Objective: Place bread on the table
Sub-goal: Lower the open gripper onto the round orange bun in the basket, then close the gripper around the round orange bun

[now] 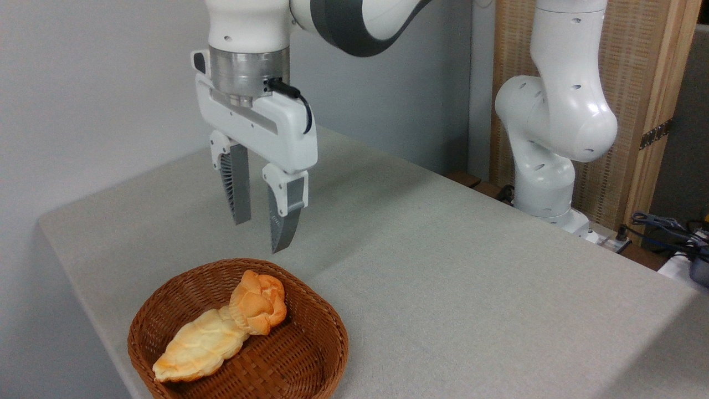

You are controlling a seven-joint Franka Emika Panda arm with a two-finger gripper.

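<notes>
Jaws parted and empty on your gripper, hanging above the basket. Bun sits inside it, touching the paler loaf; grey worktop underneath.

Grey-beige cloth tabletop, rounded corners; just a brown wicker basket sitting right on it near the front-left edge.

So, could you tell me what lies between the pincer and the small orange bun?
Nothing: only open air separates the open pincer from the bun in the camera view.
</notes>
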